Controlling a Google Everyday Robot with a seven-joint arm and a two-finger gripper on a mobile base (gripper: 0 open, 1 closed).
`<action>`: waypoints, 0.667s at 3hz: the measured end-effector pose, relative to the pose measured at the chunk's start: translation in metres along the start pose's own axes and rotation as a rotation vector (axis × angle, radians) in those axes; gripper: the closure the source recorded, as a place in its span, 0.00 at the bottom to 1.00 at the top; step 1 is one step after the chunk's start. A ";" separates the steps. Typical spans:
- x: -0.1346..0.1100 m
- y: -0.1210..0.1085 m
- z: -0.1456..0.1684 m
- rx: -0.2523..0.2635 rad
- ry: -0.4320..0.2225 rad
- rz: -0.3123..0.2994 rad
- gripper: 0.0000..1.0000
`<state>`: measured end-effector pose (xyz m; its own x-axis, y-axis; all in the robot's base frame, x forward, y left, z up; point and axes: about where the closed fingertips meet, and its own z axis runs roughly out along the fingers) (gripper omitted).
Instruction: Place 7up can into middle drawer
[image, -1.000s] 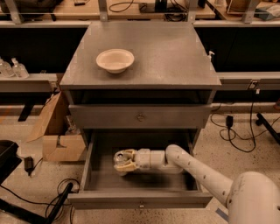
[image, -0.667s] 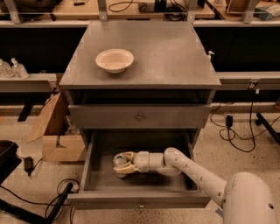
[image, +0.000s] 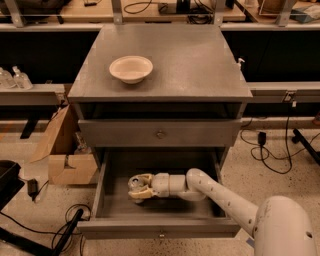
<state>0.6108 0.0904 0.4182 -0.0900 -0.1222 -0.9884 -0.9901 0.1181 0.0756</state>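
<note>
Arm outstretched, tool (image: 136, 187) low inside middle drawer (image: 160, 208)

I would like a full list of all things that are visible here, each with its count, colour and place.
bowl: one, cream, on the cabinet top, left of centre.
cabinet: one, grey, middle of the view.
upper drawer: one, grey, closed, round knob.
middle drawer: one, grey, pulled open below the upper drawer.
7up can: one, silvery, inside the middle drawer, at the gripper.
cardboard box: one, brown, on the floor left of the cabinet.
bottles: two, clear, on the far left ledge.
cables: several, black, on the floor at both sides.
arm: one, white, reaching from lower right into the middle drawer.
gripper: one, cream, inside the middle drawer, left part.
</note>
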 end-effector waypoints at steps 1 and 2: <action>0.000 0.002 0.003 -0.006 -0.002 0.001 0.20; -0.001 0.003 0.006 -0.010 -0.003 0.001 0.00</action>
<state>0.6086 0.0963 0.4184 -0.0909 -0.1193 -0.9887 -0.9910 0.1088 0.0780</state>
